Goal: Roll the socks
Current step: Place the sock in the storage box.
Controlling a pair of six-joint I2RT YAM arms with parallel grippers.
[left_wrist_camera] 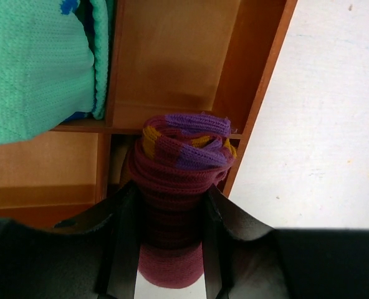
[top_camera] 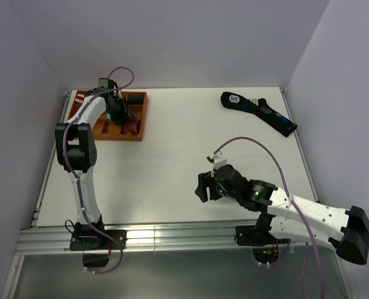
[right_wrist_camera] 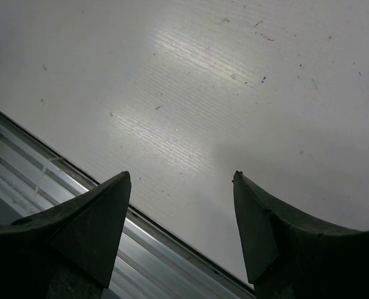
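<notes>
White table (top_camera: 184, 162) fills the work area, enclosed by pale grey walls (top_camera: 172, 37) on three sides; an aluminium rail (top_camera: 172, 240) runs along its near edge. Wooden tray (top_camera: 143, 118) with several compartments sits at the far left corner of the table; the left wrist view shows a teal bundle (left_wrist_camera: 35, 68) in one compartment, its far side cut off by the frame. Left fingers (left_wrist_camera: 125, 243) are closed on the rolled maroon sock (left_wrist_camera: 181, 162), one on each side of the roll; the purple cuff with orange bands faces the camera; the roll sits over the tray's near right compartment, just beside the tray's right wall; whether it touches the compartment floor cannot be told. Right fingers (right_wrist_camera: 91, 218) are spread wide and hold nothing, above bare table near the rail. A long black sock (top_camera: 259, 112) with blue marks lies flat at the far right of the table, well apart from the tray. The left arm hides most of the other compartments in the top view.
</notes>
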